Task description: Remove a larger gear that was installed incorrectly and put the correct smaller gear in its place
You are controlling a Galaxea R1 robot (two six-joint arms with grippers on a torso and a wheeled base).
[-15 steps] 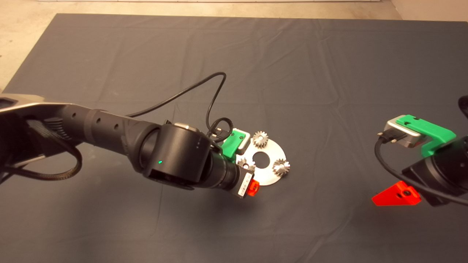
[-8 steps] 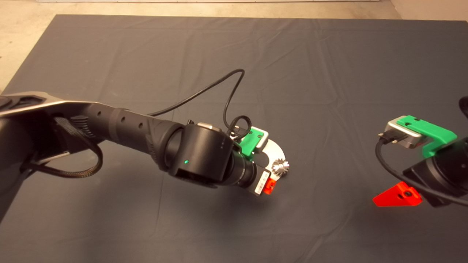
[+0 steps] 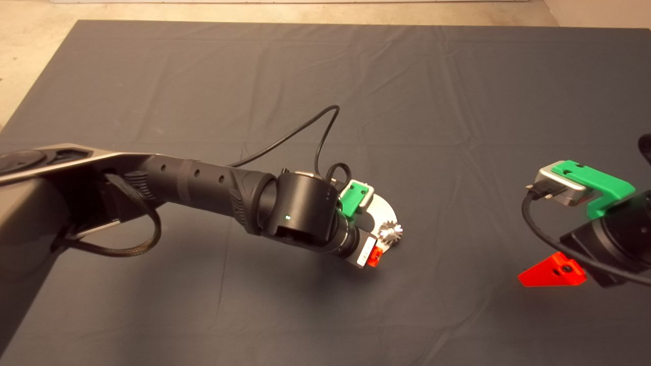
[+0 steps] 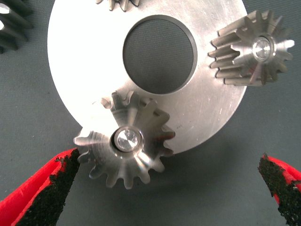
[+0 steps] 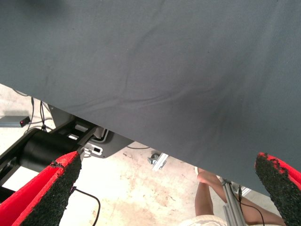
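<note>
Step in hand: grasping larger gear [image 4: 124, 143] for removal. Left gripper [image 4: 164, 188] hovers over it, fingers spread wide, empty (gear on peg at disc [image 4: 211, 108] rim). Next: lower, centre, close. Right gripper [image 5: 164, 188] parked at mat's right edge, open.

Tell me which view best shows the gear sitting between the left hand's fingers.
The left wrist view: the gear fills the middle, teeth and centre pin plain, on the disc's edge between the open left hand fingers. The head view hides it under the left arm; only another gear shows. The right wrist view shows none.
</note>
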